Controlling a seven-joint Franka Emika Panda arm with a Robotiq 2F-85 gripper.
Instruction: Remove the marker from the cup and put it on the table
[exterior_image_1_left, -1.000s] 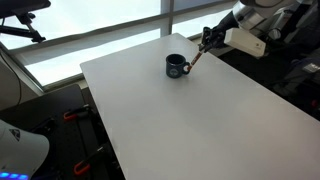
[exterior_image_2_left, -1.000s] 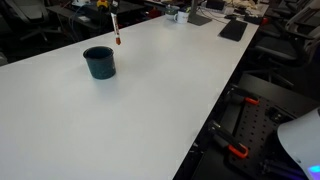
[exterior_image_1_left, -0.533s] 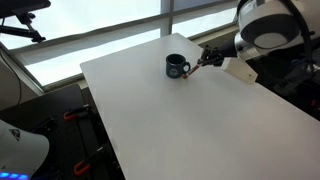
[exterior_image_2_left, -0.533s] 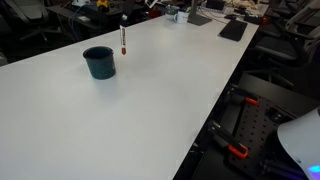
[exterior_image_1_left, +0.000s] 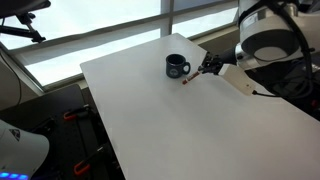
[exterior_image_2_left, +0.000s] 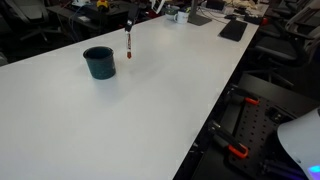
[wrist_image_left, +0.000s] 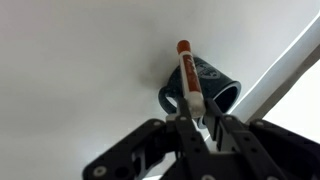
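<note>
My gripper (wrist_image_left: 194, 122) is shut on the marker (wrist_image_left: 187, 78), a slim reddish pen with a white end and dark tip. In both exterior views the marker (exterior_image_1_left: 194, 76) (exterior_image_2_left: 128, 42) hangs outside the cup, tip just above the white table (exterior_image_1_left: 190, 125) (exterior_image_2_left: 150, 110). The dark cup (exterior_image_1_left: 176, 67) (exterior_image_2_left: 99, 62) stands upright on the table, beside the marker and apart from it. In the wrist view the cup (wrist_image_left: 212, 88) lies just behind the marker, handle towards me.
The table's far edge (exterior_image_1_left: 130, 45) runs near a window. An exterior view shows black items (exterior_image_2_left: 232, 29) and clutter at the table's far end, and red-handled tools (exterior_image_2_left: 240, 150) below its right edge.
My gripper has carried the marker down and away from the cup, towards the table surface. The cup has not moved.
</note>
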